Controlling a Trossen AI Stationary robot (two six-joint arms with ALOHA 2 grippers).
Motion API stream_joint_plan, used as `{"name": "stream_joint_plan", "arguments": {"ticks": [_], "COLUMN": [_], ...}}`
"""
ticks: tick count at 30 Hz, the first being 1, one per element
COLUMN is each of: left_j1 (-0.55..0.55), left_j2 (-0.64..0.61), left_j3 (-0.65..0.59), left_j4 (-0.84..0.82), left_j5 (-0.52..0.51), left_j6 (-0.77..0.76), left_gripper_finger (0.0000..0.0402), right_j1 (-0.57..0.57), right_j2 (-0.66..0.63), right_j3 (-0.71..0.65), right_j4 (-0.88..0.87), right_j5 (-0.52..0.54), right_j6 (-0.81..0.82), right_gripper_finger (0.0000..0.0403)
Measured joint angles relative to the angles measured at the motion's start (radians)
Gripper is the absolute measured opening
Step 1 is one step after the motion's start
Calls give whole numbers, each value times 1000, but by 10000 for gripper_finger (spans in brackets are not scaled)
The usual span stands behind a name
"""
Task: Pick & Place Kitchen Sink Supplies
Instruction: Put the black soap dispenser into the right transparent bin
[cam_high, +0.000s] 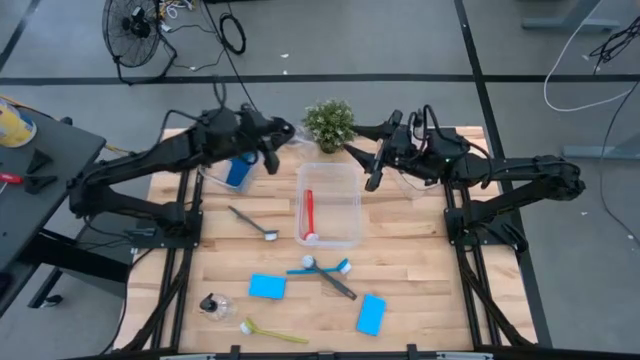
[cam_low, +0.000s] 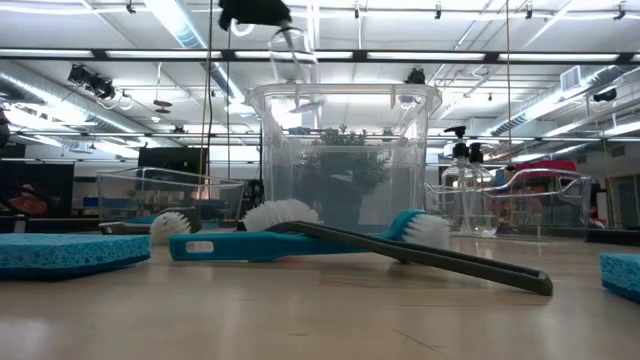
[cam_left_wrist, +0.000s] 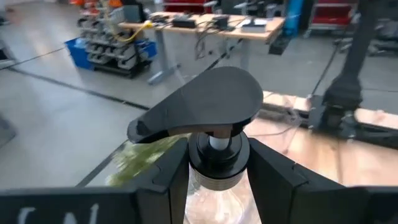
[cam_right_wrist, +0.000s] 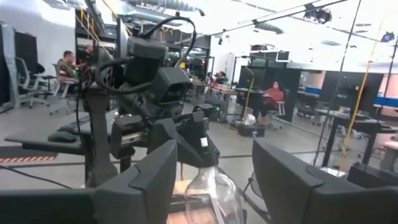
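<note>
My left gripper (cam_high: 270, 152) is shut on a small clear bottle (cam_left_wrist: 214, 199) with a black pump top (cam_left_wrist: 205, 109), held high over the table's far left part. The low view shows that bottle (cam_low: 290, 50) hanging well above the table. My right gripper (cam_high: 375, 172) stands open and empty near the table's middle, pointing toward the bottle (cam_right_wrist: 208, 193) from close by. On the wood lie a grey brush (cam_high: 255, 222), crossed blue and dark brushes (cam_high: 325, 270), two blue sponges (cam_high: 267, 287) (cam_high: 371, 313), a second bottle (cam_high: 213, 305) and a yellow-green brush (cam_high: 272, 332). My left gripper pinches the bottle at its neck, on the collar just under the pump top (cam_left_wrist: 217, 177), one finger on each side. The fingers (cam_left_wrist: 168, 180) come in about level from the table's left. The bottle hangs upright below them, lifted clear of everything.
A clear bin (cam_high: 350, 235) at the table's middle holds a red brush (cam_high: 309, 215). Another clear bin (cam_high: 215, 175) with a blue item stands under my left arm. A small potted plant (cam_high: 328, 125) sits at the far edge between the grippers.
</note>
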Motion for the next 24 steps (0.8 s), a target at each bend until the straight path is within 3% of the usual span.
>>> {"name": "stream_joint_plan", "arguments": {"ticks": [10,24], "left_j1": [-33,-51], "left_j2": [130,174], "left_j3": [0,0], "left_j4": [211,234], "left_j5": [36,36], "left_j6": [-13,-26], "left_gripper_finger": [143,143], "right_j1": [0,-16], "right_j2": [0,55], "right_j3": [0,0], "right_j4": [-55,-86], "right_j5": [102,43], "right_j6": [-4,-49], "right_gripper_finger": [273,279]}}
